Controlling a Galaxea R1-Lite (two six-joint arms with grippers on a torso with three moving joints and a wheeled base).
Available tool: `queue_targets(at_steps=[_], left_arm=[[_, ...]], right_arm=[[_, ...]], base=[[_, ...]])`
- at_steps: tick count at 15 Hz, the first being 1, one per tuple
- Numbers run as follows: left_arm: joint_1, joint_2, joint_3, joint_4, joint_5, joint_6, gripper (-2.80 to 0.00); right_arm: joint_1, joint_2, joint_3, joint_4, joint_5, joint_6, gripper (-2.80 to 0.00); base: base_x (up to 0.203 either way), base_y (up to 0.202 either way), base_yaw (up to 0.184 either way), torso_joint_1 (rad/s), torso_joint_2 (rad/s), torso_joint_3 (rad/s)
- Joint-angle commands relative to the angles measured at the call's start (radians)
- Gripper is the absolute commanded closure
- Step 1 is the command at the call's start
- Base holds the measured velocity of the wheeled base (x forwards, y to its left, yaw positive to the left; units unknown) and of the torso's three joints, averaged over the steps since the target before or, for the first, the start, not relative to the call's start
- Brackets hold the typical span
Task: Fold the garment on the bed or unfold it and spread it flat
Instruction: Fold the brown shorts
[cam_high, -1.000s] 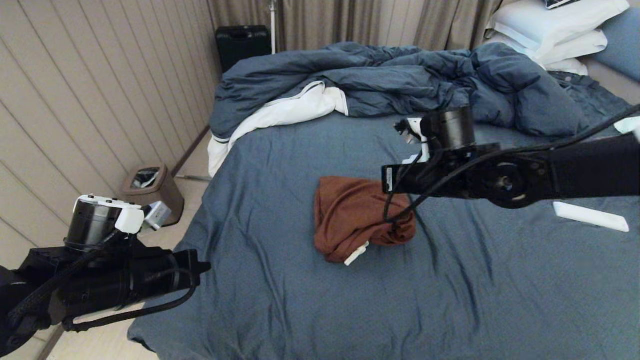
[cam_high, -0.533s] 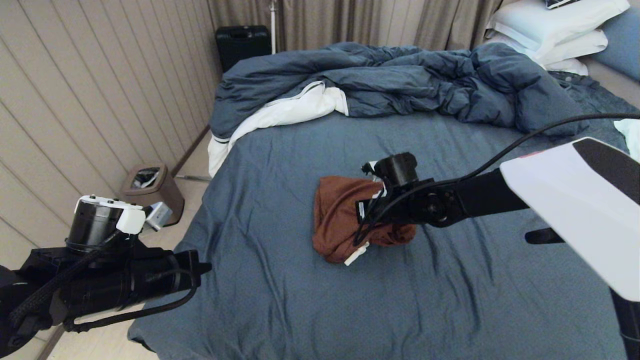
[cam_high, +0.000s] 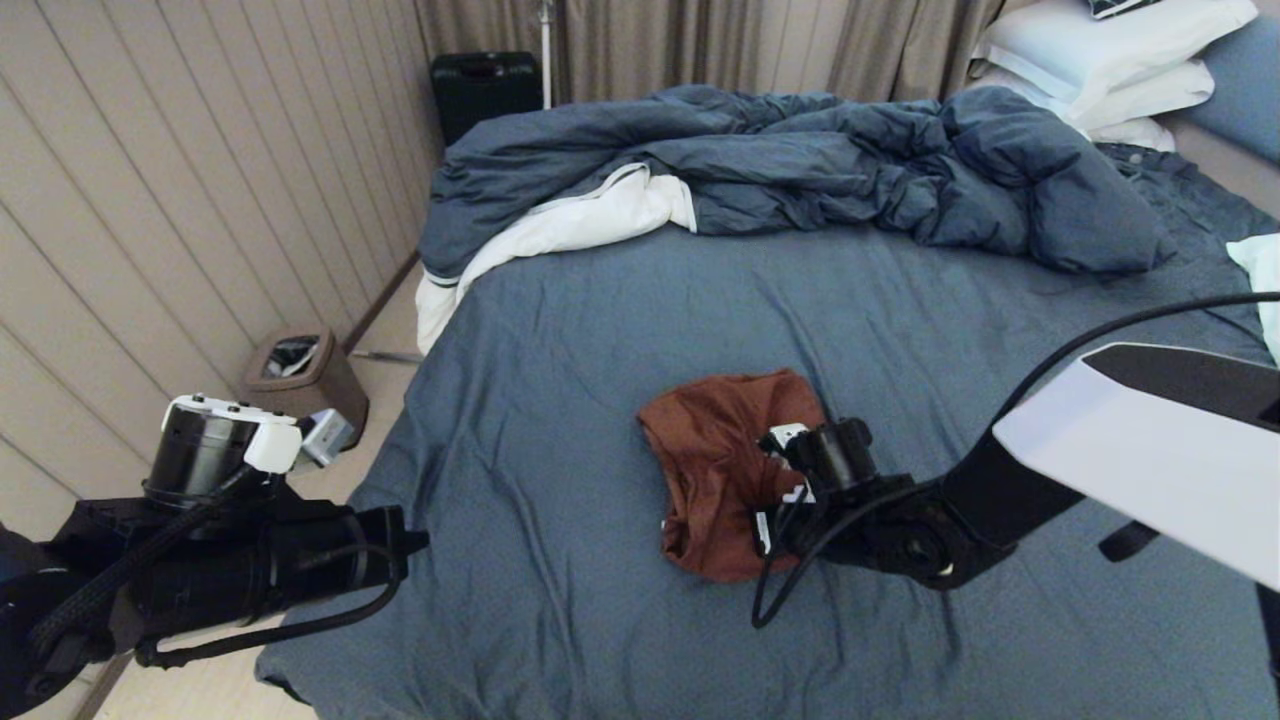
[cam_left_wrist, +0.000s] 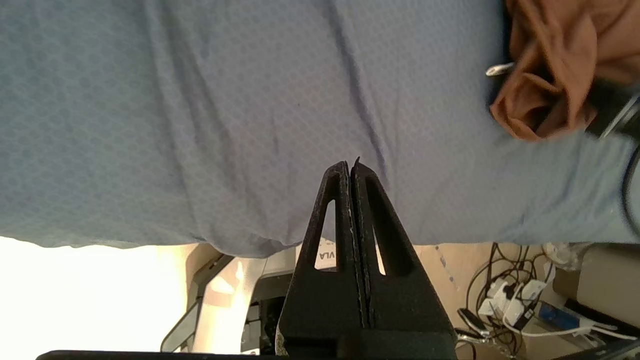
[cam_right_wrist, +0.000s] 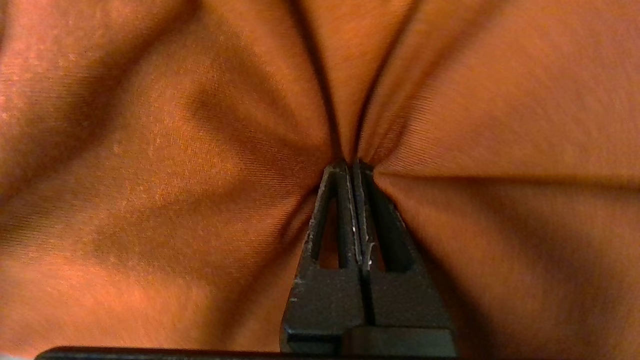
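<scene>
light: dim, even | glare: floor patch, left wrist view | blur: right wrist fabric

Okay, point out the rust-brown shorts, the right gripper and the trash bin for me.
rust-brown shorts (cam_high: 715, 450), head view, on the bunched fabric's upper middle.
right gripper (cam_right_wrist: 354, 165), right wrist view, at its shut fingertips pinching the fabric.
trash bin (cam_high: 312, 392), head view, on its brown side wall.

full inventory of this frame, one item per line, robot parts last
garment: 1, rust-brown, crumpled mid-bed
bed: 1, slate-blue sheet
duvet: 1, dark blue with white lining, rumpled at far end
pillows: white, stacked, far right corner
bin: 1, brown, floor left of bed
suitcase: 1, black, by curtain
left gripper: shut, empty, at the bed's near left edge
right gripper: shut on garment
</scene>
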Motion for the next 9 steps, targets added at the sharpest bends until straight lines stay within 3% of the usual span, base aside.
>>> queue_targets(at_steps=[1, 9], left_arm=[[-0.007, 0.005, 0.000, -0.002, 0.000, -0.003, 0.00], [-0.007, 0.025, 0.008, -0.041, 0.003, -0.008, 0.00]], right_arm=[[-0.027, -0.009, 0.078, -0.103, 0.000, -0.005, 0.00], [-0.029, -0.074, -0.075, -0.037, -0.001, -0.009, 0.00]], base=[[0.000, 0.000, 0.000, 0.000, 0.00, 0.000], [0.000, 0.000, 0.000, 0.000, 0.00, 0.000]])
